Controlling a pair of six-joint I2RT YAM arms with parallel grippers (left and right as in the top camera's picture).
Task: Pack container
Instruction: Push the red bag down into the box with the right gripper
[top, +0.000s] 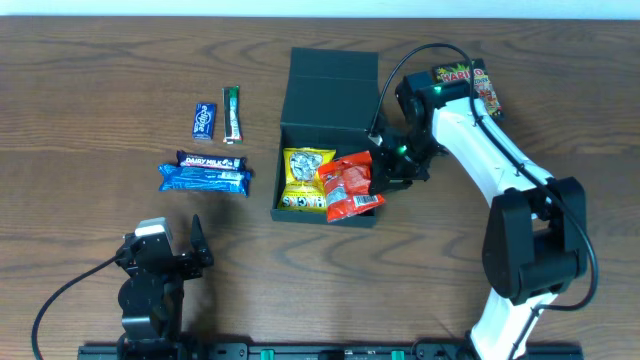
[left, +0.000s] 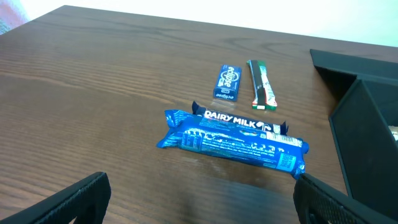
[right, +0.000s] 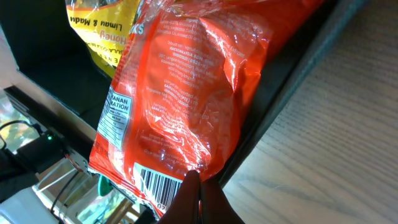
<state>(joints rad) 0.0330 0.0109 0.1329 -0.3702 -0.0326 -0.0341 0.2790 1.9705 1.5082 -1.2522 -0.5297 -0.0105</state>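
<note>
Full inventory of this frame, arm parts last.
dark teal matte box container: 1, teal, centre, lid open
crinkly yellow snack packet: 1, yellow, inside container
glossy red snack packet: 1, red, over container's right wall
blue foil bar: 1, blue, left of container
Dairy Milk bar: 1, purple, behind blue foil bar
small gum pack: 1, blue, back left
thin stick pack: 1, green, beside gum pack
printed sweets bag: 1, black, back right
left gripper: 1, black, open
right gripper: 1, black, shut on red packet

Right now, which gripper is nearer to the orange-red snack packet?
Right. The right gripper is shut on an edge of the orange-red packet at the container; the left gripper hangs open far off, front-left.
</note>
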